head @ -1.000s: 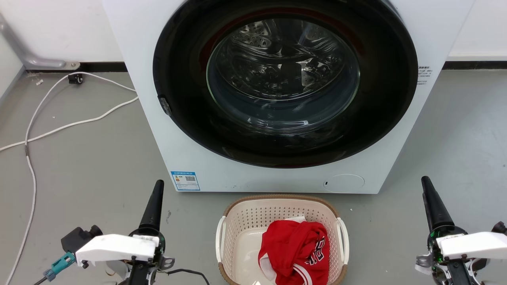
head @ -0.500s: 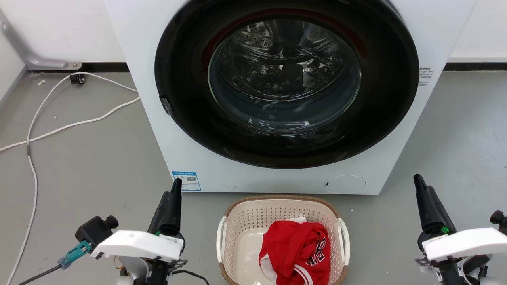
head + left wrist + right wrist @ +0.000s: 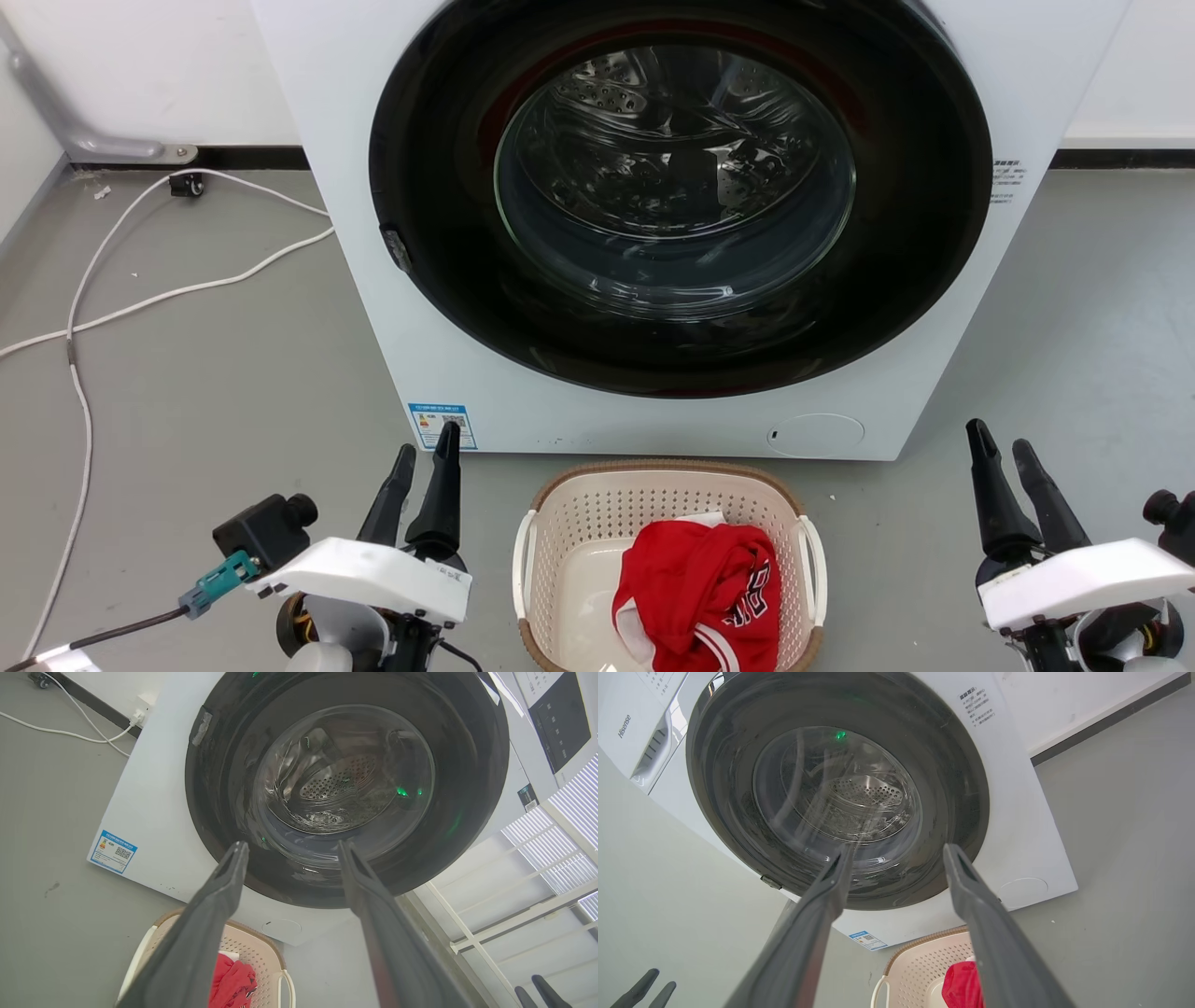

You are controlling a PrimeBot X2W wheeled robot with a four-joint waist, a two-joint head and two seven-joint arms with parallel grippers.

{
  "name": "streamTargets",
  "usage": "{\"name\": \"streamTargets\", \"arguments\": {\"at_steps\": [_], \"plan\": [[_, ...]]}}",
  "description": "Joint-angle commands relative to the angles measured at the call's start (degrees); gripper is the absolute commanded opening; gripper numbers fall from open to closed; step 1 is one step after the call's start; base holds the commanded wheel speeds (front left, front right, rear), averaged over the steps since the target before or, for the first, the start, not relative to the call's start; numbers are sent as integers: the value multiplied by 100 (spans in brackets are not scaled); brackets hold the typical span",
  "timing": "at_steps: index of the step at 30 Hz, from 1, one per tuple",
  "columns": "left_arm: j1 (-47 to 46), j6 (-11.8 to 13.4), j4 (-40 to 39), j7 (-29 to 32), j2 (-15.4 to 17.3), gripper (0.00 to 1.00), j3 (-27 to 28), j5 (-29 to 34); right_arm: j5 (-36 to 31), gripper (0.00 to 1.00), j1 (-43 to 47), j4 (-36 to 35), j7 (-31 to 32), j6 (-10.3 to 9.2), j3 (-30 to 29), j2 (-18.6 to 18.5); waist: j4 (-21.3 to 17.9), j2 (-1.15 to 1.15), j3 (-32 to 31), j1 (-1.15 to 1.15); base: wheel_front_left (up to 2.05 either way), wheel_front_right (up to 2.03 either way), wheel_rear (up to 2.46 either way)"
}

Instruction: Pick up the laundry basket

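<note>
- Now the laundry basket stands on the floor, just before the washer, between both arms.
- Left end effector and right end effector are both released and empty.
- The basket's white handles face sideways; the left end effector is nearer.

We log the laundry basket upright on the floor, between the left gripper and the right gripper. It touches neither and sits nearer the left one. Cream perforated walls, brown woven-look rim, white side handles. A crumpled red garment lies inside, toward the right gripper's side.
</note>
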Motion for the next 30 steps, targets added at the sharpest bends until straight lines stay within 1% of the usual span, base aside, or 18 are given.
{"name": "streamTargets", "arguments": {"at_steps": [1,15,30], "plan": [[-151,5,-52,-54,10,100,-33,178,-185,100,-17,-110,-17,10,-1,5,2,0,2,0,0,0,0],[-174,94,-2,-269,-4,100,-220,1174,-1178,100,57,-217,-53,11,11,12,20,0,13,0,0,0,0],[-206,154,45,-473,-16,100,-394,2064,-1982,100,54,-177,-185,12,-21,18,30,0,16,0,0,0,0]]}}
